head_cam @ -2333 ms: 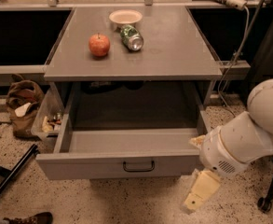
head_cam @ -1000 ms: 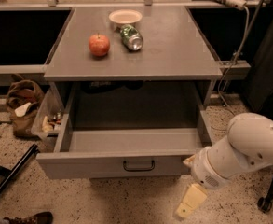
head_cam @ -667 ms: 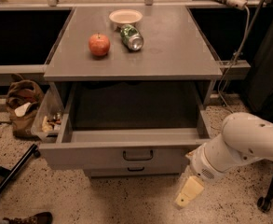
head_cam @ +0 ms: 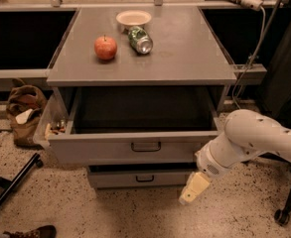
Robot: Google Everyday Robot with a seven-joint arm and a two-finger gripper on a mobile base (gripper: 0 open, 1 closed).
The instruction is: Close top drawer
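since the earlier frames the top drawer (head_cam: pixel 100 150) has gone further into the cabinet. its front panel now stands nearer to the front edge of the worktop (head_cam: pixel 184 58), and under it a second drawer front (head_cam: pixel 115 178) has come into sight. the arm (head_cam: pixel 256 138) has followed the drawer inward and stands lower than before.

in the camera view the gripper (head_cam: pixel 194 188) hangs low, below the right end of the top drawer's front panel and just beside the right end of the second drawer front. it holds nothing that i can see. it is open, and i cannot tell whether it touches either drawer front.

the top drawer is still partly open under the front edge of the worktop. its inside is dark and deep, with grey side walls. the front panel is flat and grey, with a small dark handle (head_cam: pixel 146 146) in its middle.

on the worktop, toward the back edge and left of the middle, a red apple (head_cam: pixel 106 47) stands beside a green can (head_cam: pixel 140 39) that lies on its side. a pale bowl (head_cam: pixel 133 18) sits just behind them, near the back edge. a brown bag (head_cam: pixel 25 108) lies on the floor beyond the left edge.
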